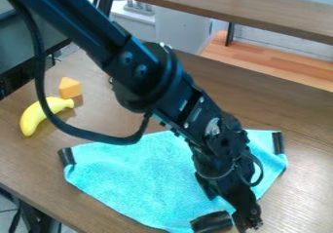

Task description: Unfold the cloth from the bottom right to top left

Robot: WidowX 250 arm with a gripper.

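**Gripper down by the cloth's near corner**

The turquoise cloth lay spread across the near part of the brown table, wide and rather crooked in outline. I could see a black patch at its left corner, another at its upper right corner, and a third at its bottom corner, close to the table's near edge. The black arm slanted in from the upper left and crossed over the cloth, hiding a strip of it from me. Its gripper pointed downward at the bottom right of the cloth, just beside the bottom corner's patch. From where I stood, the gripper's end was too dark and crowded to read, so I couldn't tell whether it was wide, narrow or holding any fabric.

A black cable hung from the arm in a big loop, passing in front of the banana. That yellow fruit lay on the left of the table, beyond the cloth's left corner, with an orange block just behind it.
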